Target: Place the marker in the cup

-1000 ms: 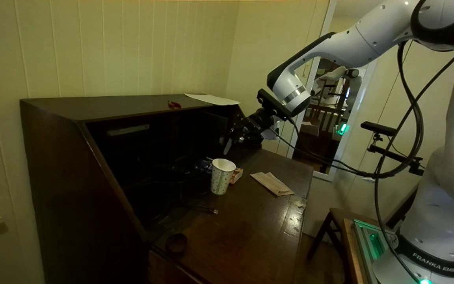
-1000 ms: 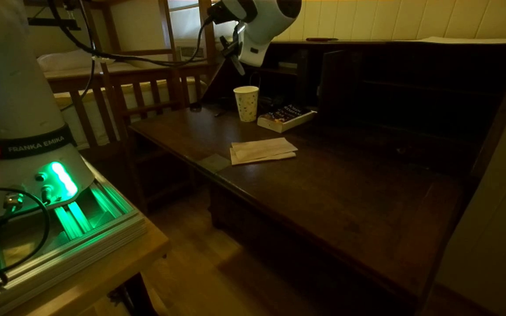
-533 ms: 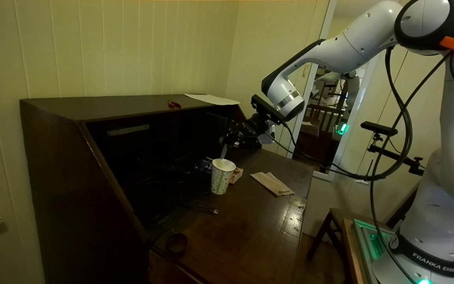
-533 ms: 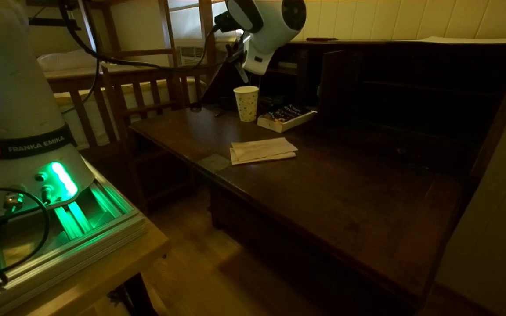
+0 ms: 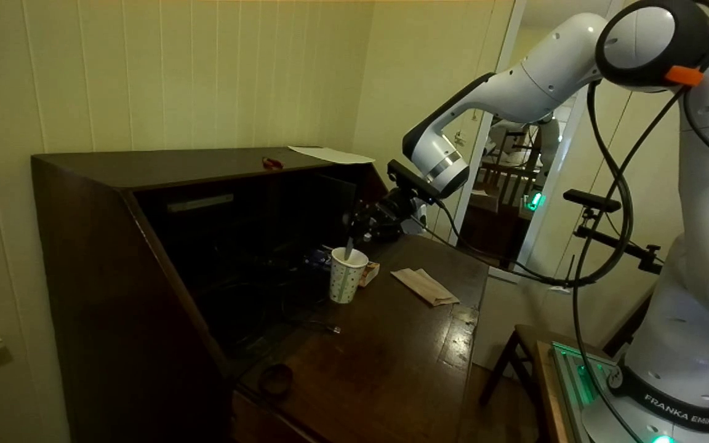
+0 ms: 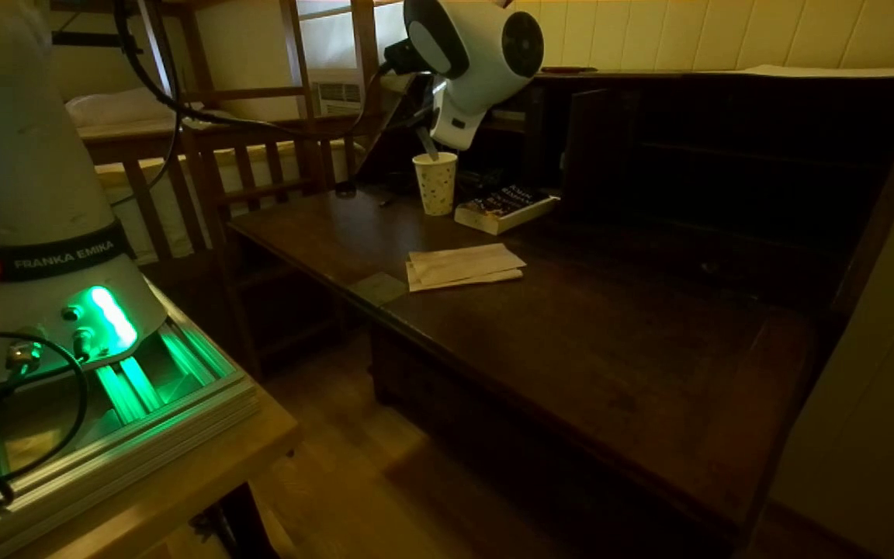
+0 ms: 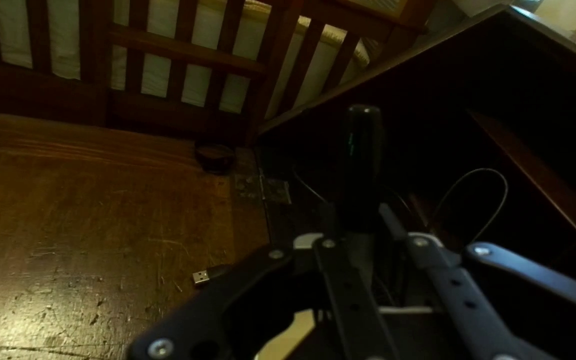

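Well, in the wrist view my black, metal-linked gripper (image 7: 360, 225) has its jaws clamped on the slim, dark-ended, grey-barrelled marker (image 7: 363, 160); the dark end stands up past the jaws, the barrel runs down below them. I judge it light, stiff and rather slick, so this pinch near the join suits it, though a round body could pivot.

In an exterior view the white, tapered, speckled, paper-looking cup (image 5: 344, 280) stands upright just below the jaws, and the marker slants into its mouth. I expect thin walls and little weight: a sideways nudge could topple it, so I'd lower straight down.

In an exterior view the thick, dark-covered paperback book (image 6: 503, 203) lies below the jaws, just beside the cup; whether the marker touches the cup's wall, I can't tell.
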Action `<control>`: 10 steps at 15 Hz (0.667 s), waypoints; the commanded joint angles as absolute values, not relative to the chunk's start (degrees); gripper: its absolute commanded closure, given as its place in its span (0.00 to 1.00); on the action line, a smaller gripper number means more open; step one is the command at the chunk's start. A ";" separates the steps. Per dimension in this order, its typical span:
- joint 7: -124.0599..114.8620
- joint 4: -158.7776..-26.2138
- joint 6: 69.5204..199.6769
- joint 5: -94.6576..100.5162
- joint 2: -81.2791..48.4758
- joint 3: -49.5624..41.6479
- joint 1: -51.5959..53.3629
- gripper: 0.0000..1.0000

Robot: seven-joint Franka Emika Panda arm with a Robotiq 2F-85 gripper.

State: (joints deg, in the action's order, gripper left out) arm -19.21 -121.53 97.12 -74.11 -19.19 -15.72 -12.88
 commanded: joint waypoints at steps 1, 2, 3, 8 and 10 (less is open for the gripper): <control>-19.53 -118.39 95.54 -75.87 -22.81 -15.10 -14.35 0.95; -19.55 -118.02 95.64 -76.38 -23.38 -15.09 -14.59 0.95; -19.65 -117.45 95.45 -76.61 -24.08 -15.05 -14.83 0.95; -20.65 -114.88 93.05 -77.63 -26.99 -14.72 -15.78 0.95; -21.28 -114.09 91.95 -77.64 -27.84 -14.72 -15.97 0.95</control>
